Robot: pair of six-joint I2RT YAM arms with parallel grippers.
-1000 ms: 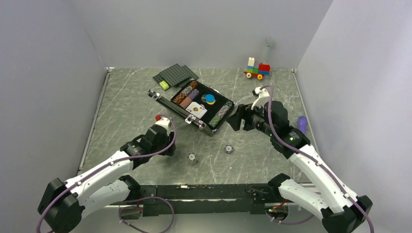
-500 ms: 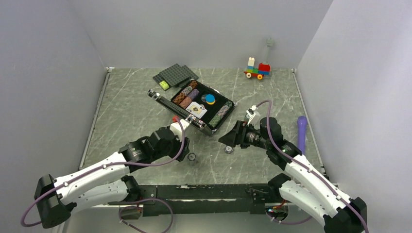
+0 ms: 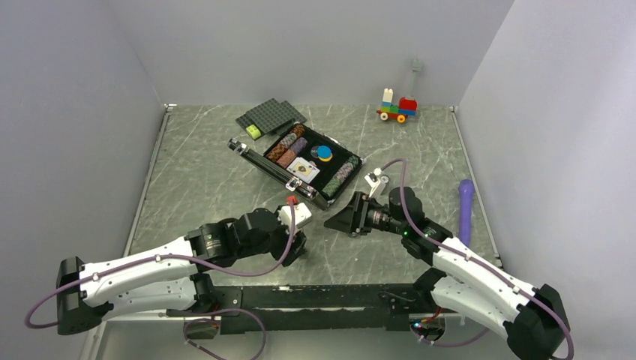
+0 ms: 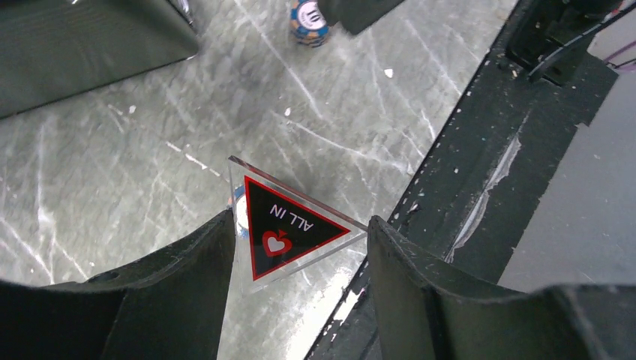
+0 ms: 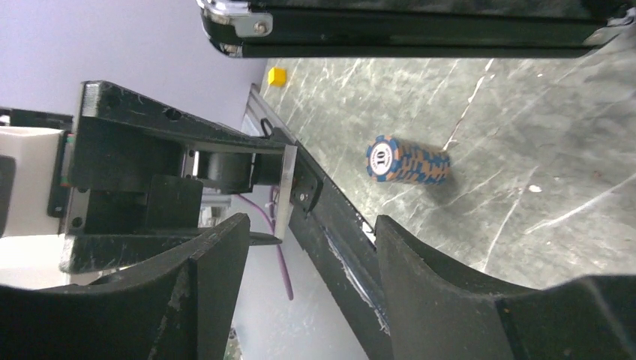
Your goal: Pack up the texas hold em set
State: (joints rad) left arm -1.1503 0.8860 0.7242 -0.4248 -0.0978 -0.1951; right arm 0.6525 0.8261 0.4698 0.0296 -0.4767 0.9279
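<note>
Left gripper: jaws part-spread, apparently pinching a clear triangular marker lettered ALL IN, whose edges meet both fingers. Just beyond the marker, on the far side from the wrist camera, a sliver of a chip stack shows.

Right gripper: jaws spread and empty, aimed at the marker in the left gripper. A second chip stack marked 10 stands on the table well below the fingertips and touches neither finger.

Ahead of both grippers, near their tips but apart from them, the case lies open. Inside it sit the chip rows, the cards and the blue disc.

Judged progress: most of the set appears stowed. Two loose stacks and the marker are not yet in the case. What remains is probably to place these inside, then close and latch the case.
</note>
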